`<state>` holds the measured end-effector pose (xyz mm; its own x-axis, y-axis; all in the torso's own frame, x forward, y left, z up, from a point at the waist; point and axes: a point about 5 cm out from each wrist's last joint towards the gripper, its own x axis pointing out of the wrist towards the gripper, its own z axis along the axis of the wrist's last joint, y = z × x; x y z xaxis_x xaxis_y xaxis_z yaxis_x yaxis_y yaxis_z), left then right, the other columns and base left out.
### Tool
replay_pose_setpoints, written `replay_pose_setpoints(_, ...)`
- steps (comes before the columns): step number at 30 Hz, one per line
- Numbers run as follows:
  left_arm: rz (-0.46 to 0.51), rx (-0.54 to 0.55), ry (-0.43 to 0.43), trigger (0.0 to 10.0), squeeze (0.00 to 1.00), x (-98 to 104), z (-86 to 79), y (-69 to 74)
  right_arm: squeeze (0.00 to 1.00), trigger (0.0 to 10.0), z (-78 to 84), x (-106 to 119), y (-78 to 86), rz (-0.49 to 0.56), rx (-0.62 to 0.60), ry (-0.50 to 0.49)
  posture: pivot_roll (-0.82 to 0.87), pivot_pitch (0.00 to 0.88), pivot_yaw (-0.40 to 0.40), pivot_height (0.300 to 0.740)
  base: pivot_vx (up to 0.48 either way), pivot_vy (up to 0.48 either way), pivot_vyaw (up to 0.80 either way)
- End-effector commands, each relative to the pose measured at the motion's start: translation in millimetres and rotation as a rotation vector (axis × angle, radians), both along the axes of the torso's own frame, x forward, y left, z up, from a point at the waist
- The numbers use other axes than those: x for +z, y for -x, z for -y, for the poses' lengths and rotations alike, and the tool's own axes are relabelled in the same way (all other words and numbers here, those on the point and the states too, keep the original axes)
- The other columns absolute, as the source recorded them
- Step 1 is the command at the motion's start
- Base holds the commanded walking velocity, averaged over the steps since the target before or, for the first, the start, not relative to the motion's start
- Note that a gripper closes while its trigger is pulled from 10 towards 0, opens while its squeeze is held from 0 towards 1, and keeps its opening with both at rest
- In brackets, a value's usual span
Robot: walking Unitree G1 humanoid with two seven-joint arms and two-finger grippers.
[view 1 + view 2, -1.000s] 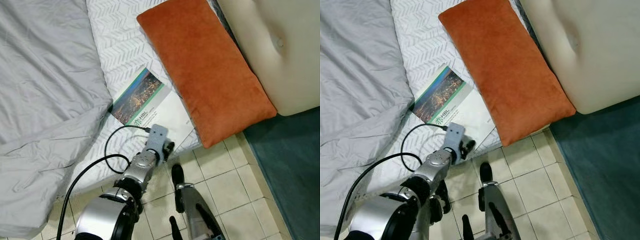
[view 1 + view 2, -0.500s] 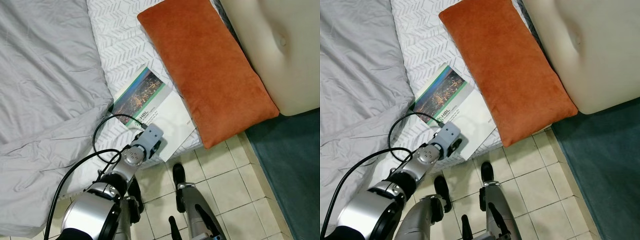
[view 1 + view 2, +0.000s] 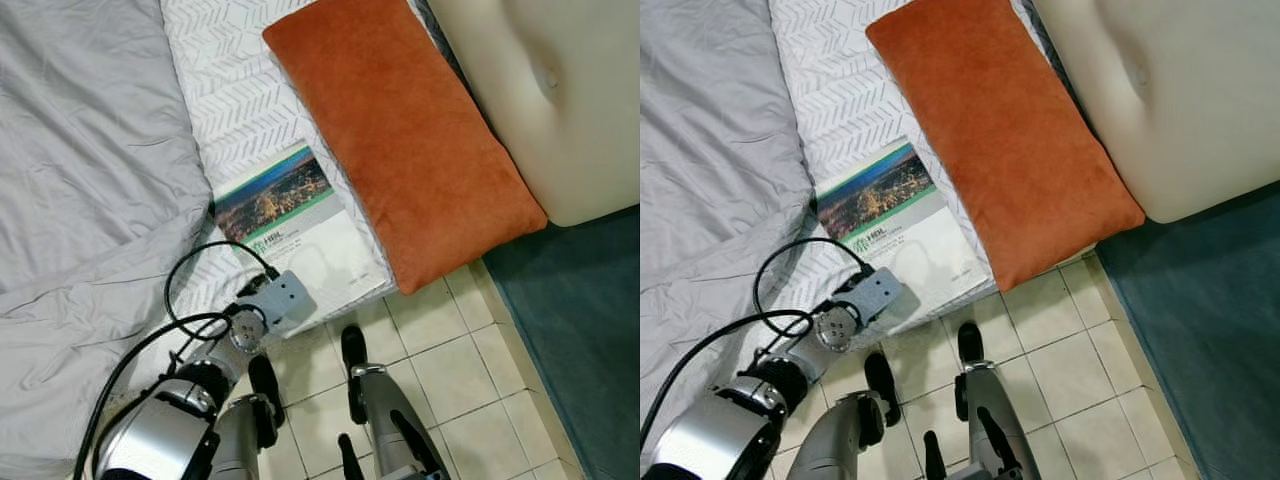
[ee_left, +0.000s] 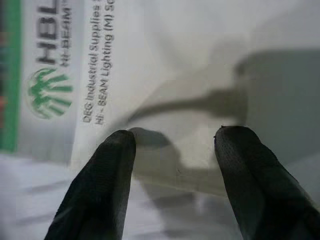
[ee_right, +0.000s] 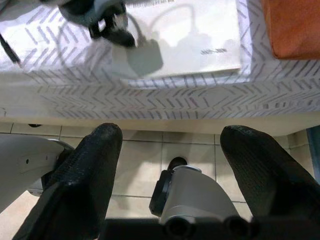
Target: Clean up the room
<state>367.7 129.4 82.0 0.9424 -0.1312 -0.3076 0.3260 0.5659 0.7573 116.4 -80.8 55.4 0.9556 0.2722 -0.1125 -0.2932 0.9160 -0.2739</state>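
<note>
On the left, one grey blanket (image 3: pixel 90 170), crumpled over the bed. Beside it, one booklet (image 3: pixel 300 235) flat on the patterned sheet (image 3: pixel 240 90) near the bed's edge, just left of one orange pillow (image 3: pixel 400 135). Close up from the wrist: left gripper (image 4: pixel 175 145) spread wide above the booklet's white lower part, holding nothing. Below, right gripper (image 5: pixel 170 145) also wide, empty, over the tiled floor (image 3: pixel 450 350).

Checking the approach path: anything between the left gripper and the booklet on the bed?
Nothing visible. The left gripper is open, right above the booklet near its bottom edge, with bare cover between the fingertips. The orange pillow lies off to the side.
</note>
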Motion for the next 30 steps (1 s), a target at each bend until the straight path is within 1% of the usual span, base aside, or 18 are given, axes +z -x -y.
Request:
replay_pose_setpoints(1, 0.047, 0.119, -0.126, 10.0, 0.00, 2, -37.6, -0.7, 0.00, 10.0, -1.5, -9, 9.7, -0.073, 0.014, -0.002, -0.36, 0.748, 0.041, 0.740, 0.000, 0.000, 0.00)
replay_pose_setpoints(2, 0.047, 0.119, -0.126, 10.0, 0.00, 2, -37.6, -0.7, 0.00, 10.0, -1.5, -9, 9.7, -0.073, 0.014, -0.002, -0.36, 0.748, 0.041, 0.740, 0.000, 0.000, 0.00)
replay_pose_setpoints(3, 0.090, 0.123, -0.111, 10.0, 0.00, 13, -38.4, -6.9, 0.00, 10.0, -0.9, -10, 8.6, -0.073, 0.015, 0.000, -0.36, 0.745, 0.040, 0.740, 0.000, 0.000, 0.00)
replay_pose_setpoints(5, 0.092, 0.124, -0.098, 10.0, 0.00, 15, -37.7, -7.8, 0.00, 10.0, -0.4, -10, 8.2, -0.073, 0.015, 0.001, -0.36, 0.745, 0.040, 0.740, 0.000, 0.000, 0.00)
replay_pose_setpoints(8, 0.105, 0.081, -0.036, 10.0, 0.00, 23, -24.9, -12.2, 0.00, 10.0, 0.8, -12, 7.2, -0.077, 0.014, 0.005, -0.35, 0.745, 0.040, 0.740, 0.000, 0.000, 0.00)
replay_pose_setpoints(9, 0.105, 0.081, -0.036, 10.0, 0.00, 23, -24.9, -12.2, 0.00, 10.0, 0.8, -12, 7.2, -0.077, 0.014, 0.005, -0.35, 0.745, 0.040, 0.740, 0.000, 0.000, 0.00)
replay_pose_setpoints(10, 0.086, 0.057, 0.027, 10.0, 0.00, 22, -13.7, -12.1, 0.00, 10.0, 2.1, -13, 6.5, -0.081, 0.015, 0.009, -0.35, 0.742, 0.039, 0.740, 0.000, 0.000, 0.00)
replay_pose_setpoints(12, 0.053, 0.026, 0.089, 10.0, 0.00, 18, -0.3, -9.8, 0.00, 10.0, 2.9, -14, 6.1, -0.085, 0.017, 0.014, -0.35, 0.740, 0.036, 0.740, 0.000, 0.000, 0.00)
replay_pose_setpoints(14, 0.030, 0.019, 0.123, 10.0, 0.00, 14, 6.5, -7.5, 0.00, 10.0, 3.7, -14, 5.9, -0.087, 0.019, 0.019, -0.35, 0.739, 0.035, 0.740, 0.000, 0.000, 0.00)
replay_pose_setpoints(17, -0.029, 0.044, 0.206, 10.0, 0.00, 4, 13.7, -2.1, 0.00, 10.0, 6.0, -15, 5.0, -0.089, 0.020, 0.027, -0.35, 0.738, 0.034, 0.740, 0.000, 0.000, 0.00)
replay_pose_setpoints(21, -0.090, 0.079, 0.278, 10.0, 0.00, -7, 16.4, 4.0, 0.00, 10.0, 8.4, -15, 3.3, -0.088, 0.016, 0.033, -0.36, 0.734, 0.030, 0.740, 0.000, 0.000, 0.00)
replay_pose_setpoints(23, -0.121, 0.133, 0.351, 10.0, 0.00, -12, 13.4, 6.5, 0.00, 10.0, 8.8, -15, 2.8, -0.087, 0.014, 0.035, -0.36, 0.733, 0.028, 0.740, 0.000, 0.000, 0.00)
replay_pose_setpoints(24, -0.140, 0.173, 0.404, 10.0, 0.00, -15, 11.3, 7.9, 0.00, 10.0, 9.2, -15, 2.7, -0.087, 0.013, 0.036, -0.37, 0.729, 0.026, 0.740, 0.000, 0.000, 0.00)
replay_pose_setpoints(25, -0.150, 0.191, 0.428, 10.0, 0.00, -17, 10.5, 9.0, 0.00, 10.0, 9.6, -15, 2.9, -0.087, 0.012, 0.037, -0.37, 0.729, 0.026, 0.740, 0.000, 0.000, 0.00)
replay_pose_setpoints(26, -0.154, 0.190, 0.428, 10.0, 0.00, -18, 11.2, 9.5, 0.00, 10.0, 9.9, -15, 3.1, -0.087, 0.011, 0.038, -0.37, 0.728, 0.026, 0.740, 0.000, 0.000, 0.00)
replay_pose_setpoints(27, -0.153, 0.161, 0.403, 10.0, 0.00, -17, 14.7, 9.3, 0.00, 10.0, 10.2, -15, 3.5, -0.088, 0.011, 0.039, -0.37, 0.728, 0.026, 0.740, 0.000, 0.000, 0.00)
replay_pose_setpoints(29, -0.152, 0.145, 0.390, 10.0, 0.00, -16, 16.5, 9.0, 0.00, 10.0, 10.3, -15, 3.5, -0.088, 0.011, 0.040, -0.37, 0.727, 0.025, 0.740, 0.000, 0.000, 0.00)
replay_pose_setpoints(30, -0.148, 0.104, 0.372, 10.0, 0.00, -12, 22.3, 7.3, 0.00, 10.0, 10.2, -15, 3.7, -0.089, 0.012, 0.039, -0.37, 0.727, 0.025, 0.740, 0.000, 0.000, 0.00)
